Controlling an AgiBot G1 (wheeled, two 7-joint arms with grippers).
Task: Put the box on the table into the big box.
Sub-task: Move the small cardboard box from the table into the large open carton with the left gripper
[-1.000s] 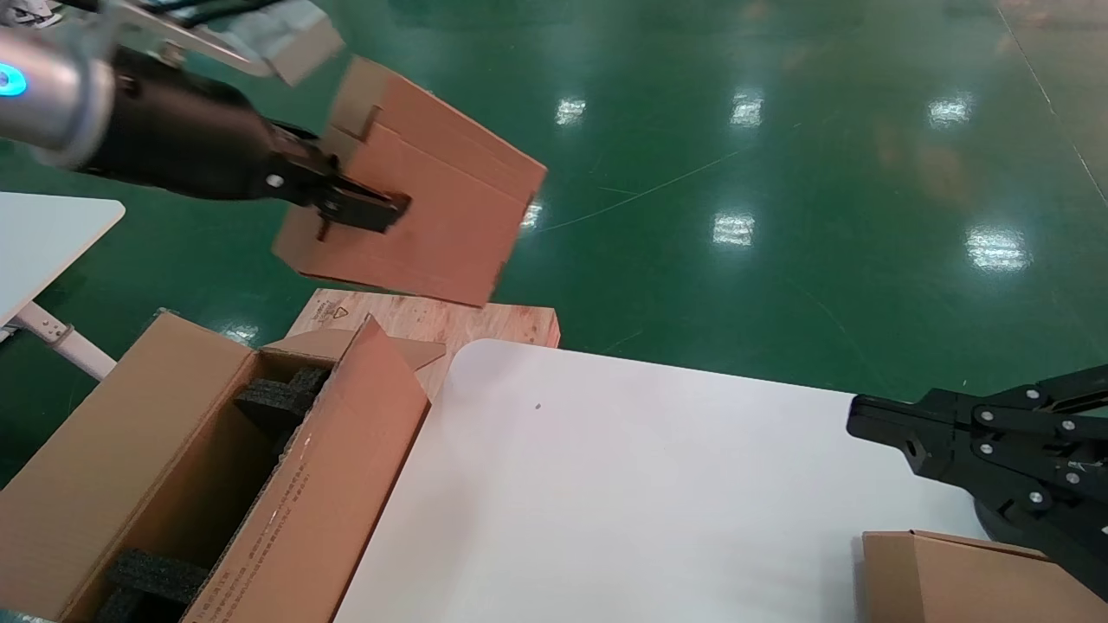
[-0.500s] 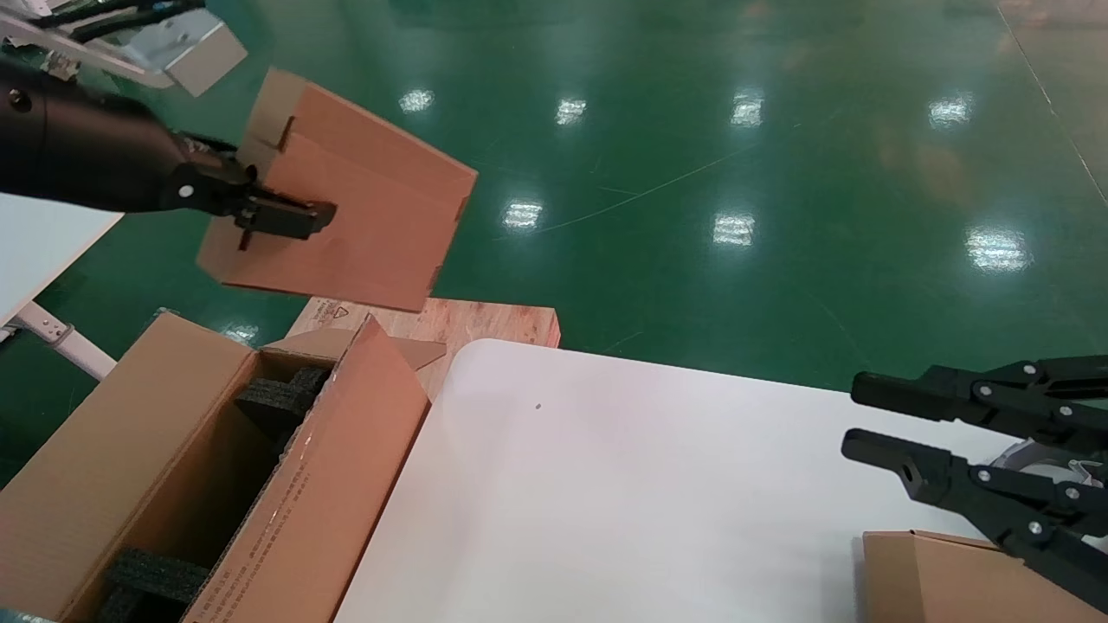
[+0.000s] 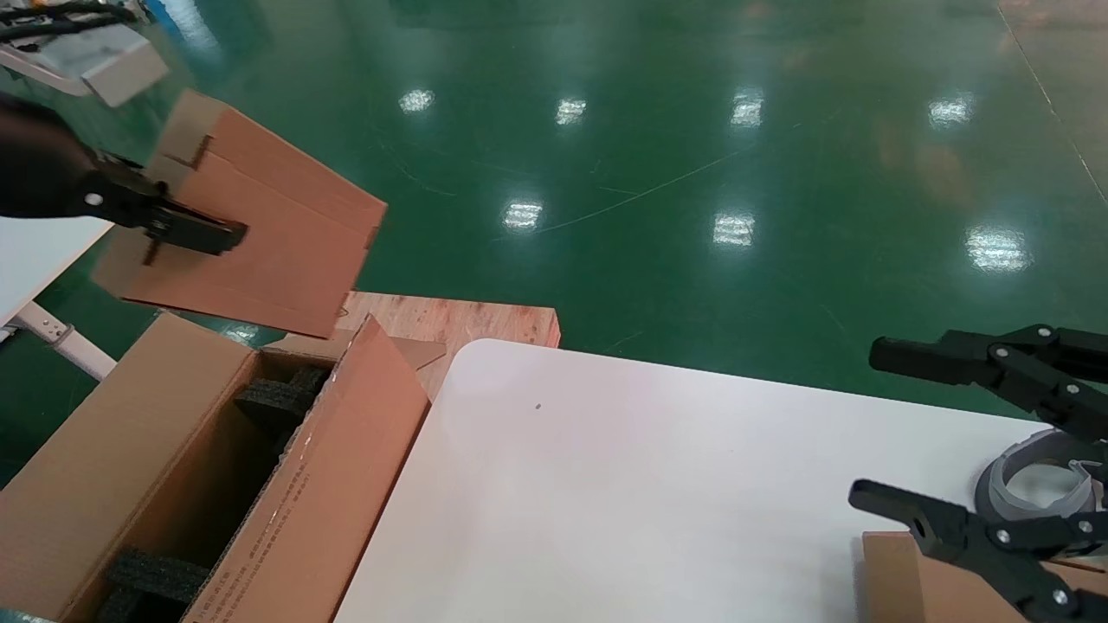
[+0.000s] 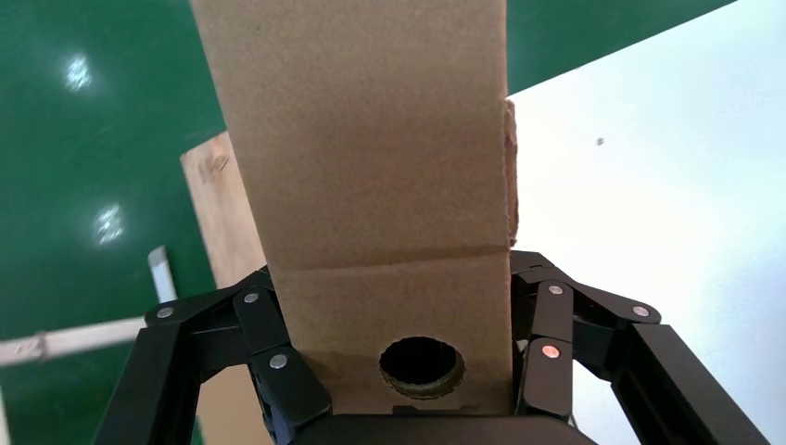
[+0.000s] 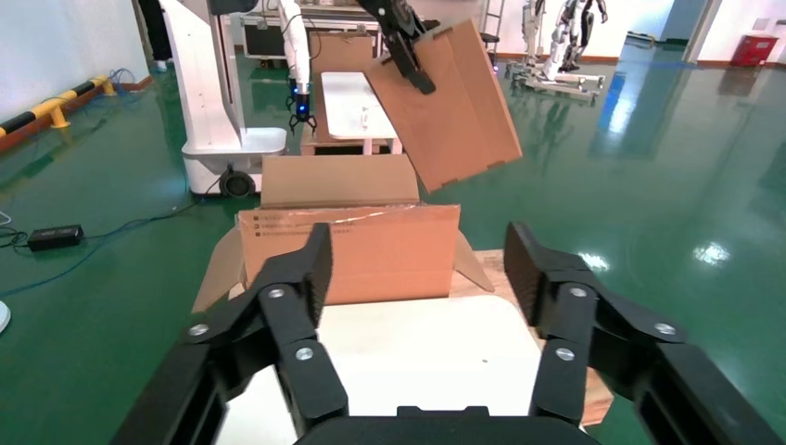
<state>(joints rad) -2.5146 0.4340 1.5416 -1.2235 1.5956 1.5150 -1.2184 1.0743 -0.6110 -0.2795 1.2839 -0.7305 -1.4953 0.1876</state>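
The box point(image 3: 251, 225) was held aloft, clamped across its broad sides by the left tool point(image 3: 186, 232); light, stiff, crushable cardboard was judged. The right tool point(image 3: 900, 437) was spread apart.

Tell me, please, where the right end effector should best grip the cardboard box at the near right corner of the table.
Grip it across two opposite side walls, coming down from above: the cardboard box lies flat on the table, so only its top and sides are free. The right end effector hangs open near it. Only one corner shows, so which width suits is unclear.
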